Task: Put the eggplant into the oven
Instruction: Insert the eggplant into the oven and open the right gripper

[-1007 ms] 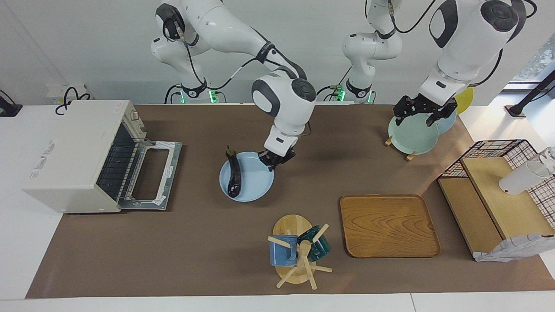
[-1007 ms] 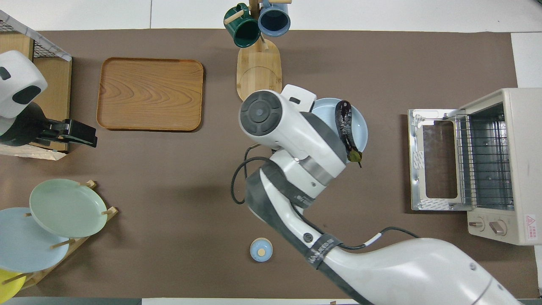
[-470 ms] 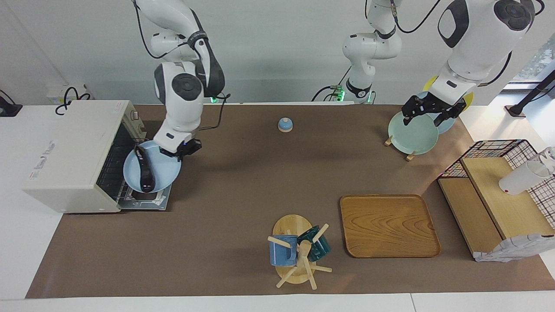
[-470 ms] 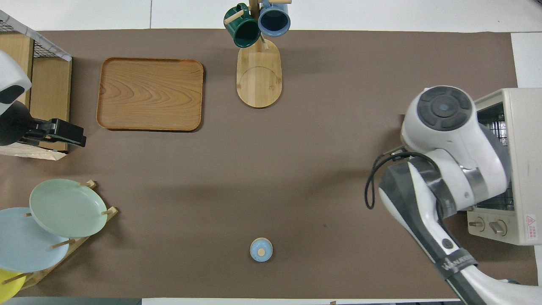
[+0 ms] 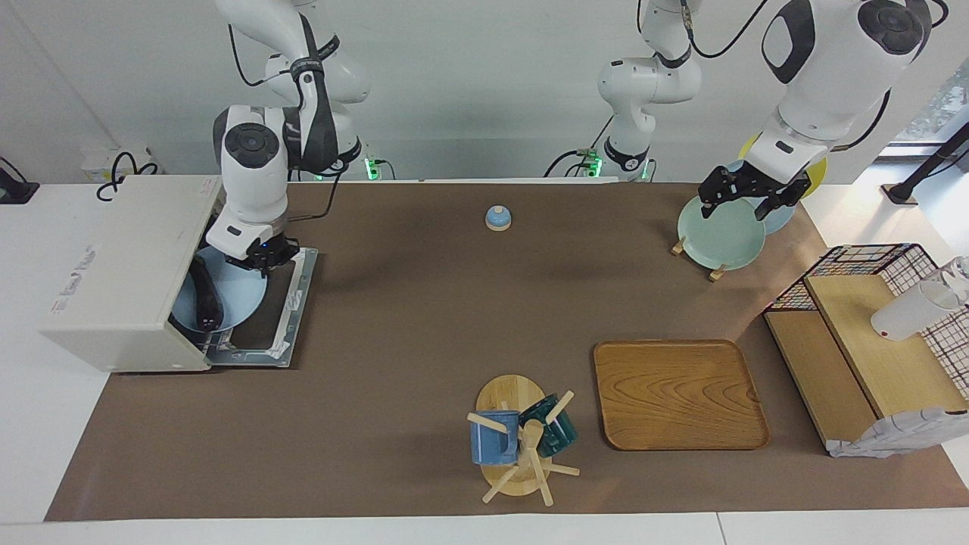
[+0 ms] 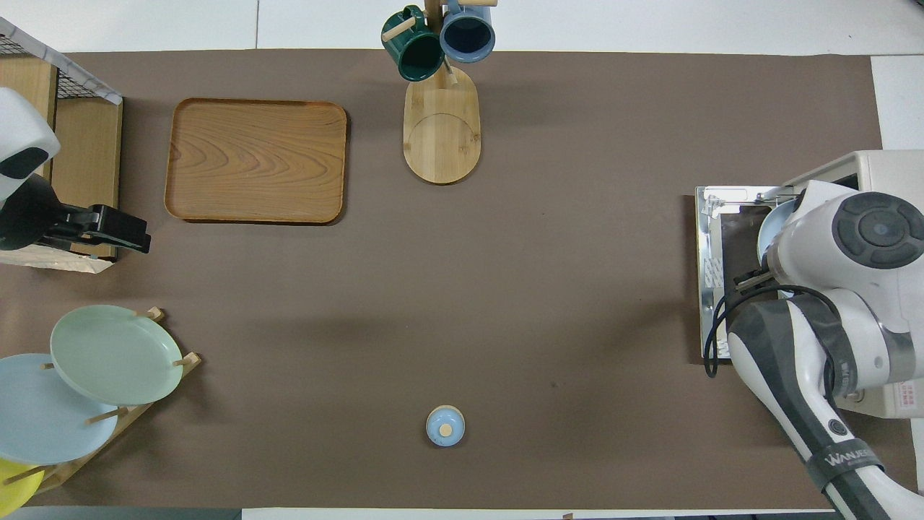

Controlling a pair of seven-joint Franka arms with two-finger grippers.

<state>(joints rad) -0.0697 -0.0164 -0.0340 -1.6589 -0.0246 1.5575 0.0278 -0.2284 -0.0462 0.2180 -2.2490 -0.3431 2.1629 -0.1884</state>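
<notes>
The slender, glossy dark purple eggplant (image 5: 203,297) lay on a round pale blue plate (image 5: 236,299), and the plate was held at its rim by the right gripper (image 5: 261,259), whose fingers were pressed together on that rim. The plate was partly inside the mouth of the boxy off-white toaster oven (image 5: 121,265), above the dropped glass-windowed door (image 5: 281,303), at the right arm's end of the table. In the overhead view only a sliver of the plate (image 6: 771,230) was visible past the arm; the eggplant was hidden there.

Several faults were judged possible. The plate was gripped at one edge only, so a tilt could be induced and the smooth eggplant rolled off onto the door. The rim might be caught on the wire rack or the oven's frame if it were pushed in at the wrong height.

The left gripper (image 5: 746,195) waited above the table between the wooden tray and the plate rack, fingers spread and holding nothing.
</notes>
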